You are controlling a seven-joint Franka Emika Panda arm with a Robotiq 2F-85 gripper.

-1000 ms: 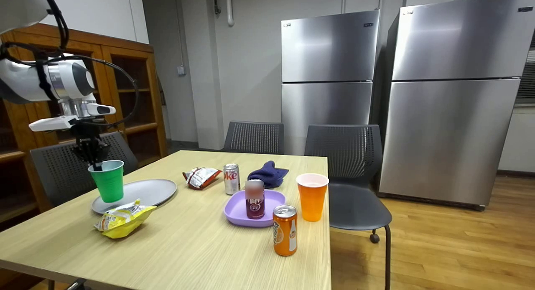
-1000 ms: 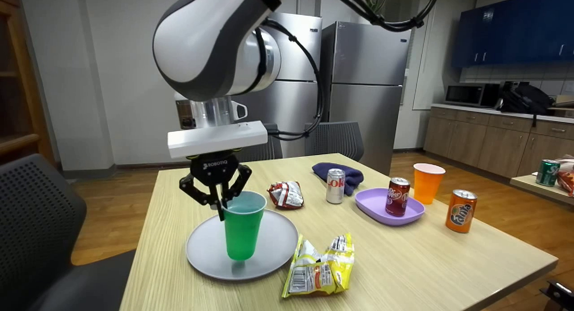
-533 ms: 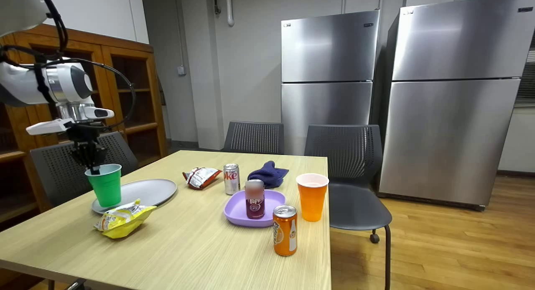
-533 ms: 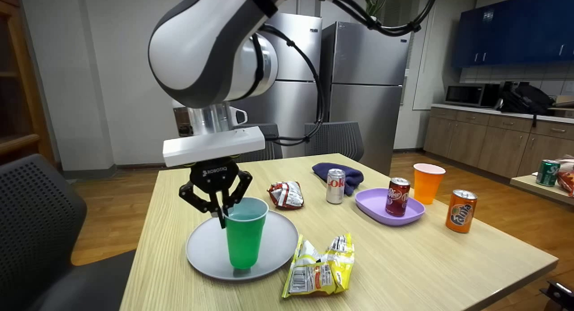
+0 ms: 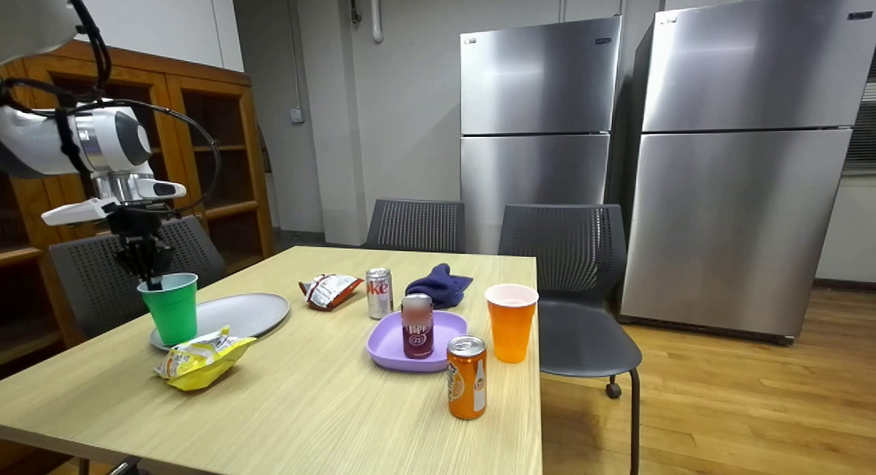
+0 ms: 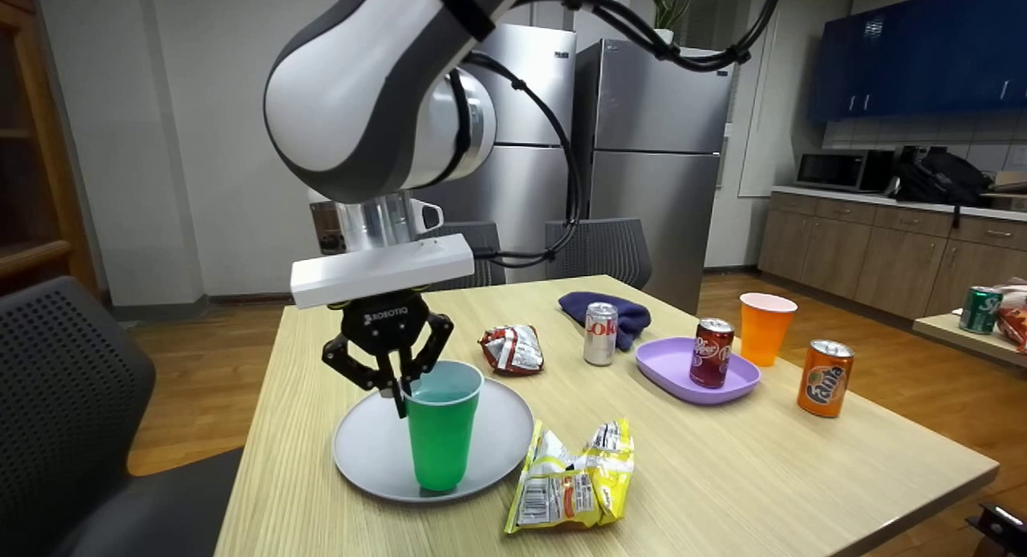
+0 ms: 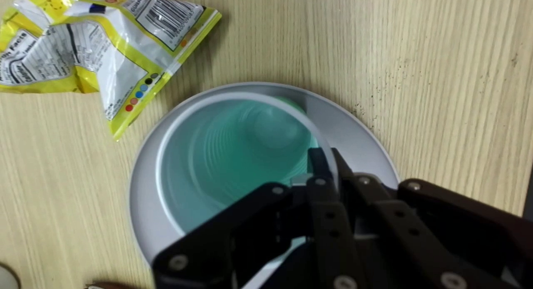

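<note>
2 fingers (image 7: 328,205) pinch the green cup (image 6: 442,441) by its rim

Your pale, wood-grained surface (image 6: 706,477) carries a gray plate (image 6: 367,449), yellow snack bag (image 6: 571,486), red-and-white snack bag (image 6: 512,350), silver Coke can (image 6: 600,335), crumpled navy cloth (image 6: 634,318), purple dish (image 6: 666,370), tall orange cup (image 6: 765,332) and Fanta can (image 6: 825,379).

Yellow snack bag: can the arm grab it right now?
Probably not: the gripper is shut on the green cup at its rim and would likely need to release first, though the yellow snack bag lies nearby, uncovered.
</note>
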